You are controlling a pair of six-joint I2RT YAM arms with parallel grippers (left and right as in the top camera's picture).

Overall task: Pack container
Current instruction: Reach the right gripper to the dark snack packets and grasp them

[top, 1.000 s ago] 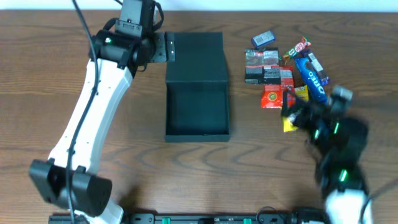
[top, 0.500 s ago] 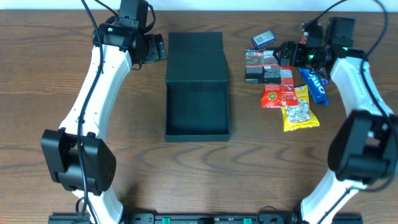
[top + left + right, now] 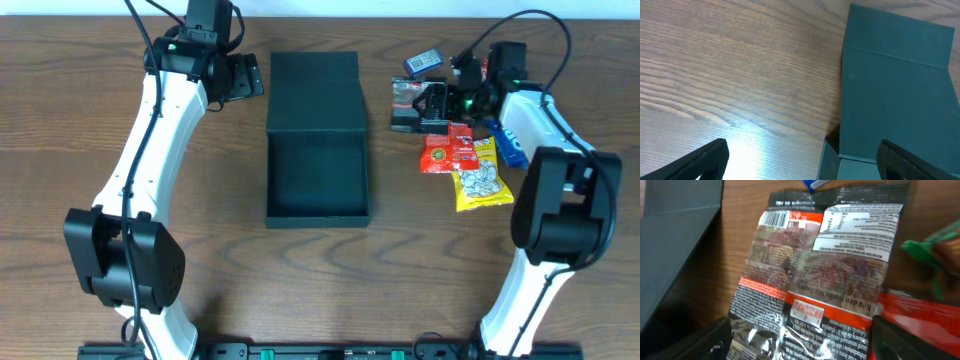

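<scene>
The dark teal container (image 3: 317, 165) sits open at the table's middle, its flap lid (image 3: 314, 92) laid flat behind it. It also shows in the left wrist view (image 3: 895, 95) and at the left edge of the right wrist view (image 3: 675, 240). My left gripper (image 3: 250, 78) is open and empty beside the lid's left edge. My right gripper (image 3: 432, 104) is open and hovers over a black-and-red foil snack packet (image 3: 817, 290), its fingers spread on either side of the packet. The packet lies flat at the left of the snack pile (image 3: 418, 108).
To the right of the container lie several snacks: a grey packet (image 3: 424, 63), a red packet (image 3: 448, 155), a yellow nut packet (image 3: 482, 178), a blue Oreo pack (image 3: 508, 143) and a green-and-red wrapper (image 3: 935, 250).
My right arm swung up from the lower right to the snack pile, then moved left and down over the black-and-red packet. My left gripper shifted slightly near the lid.
</scene>
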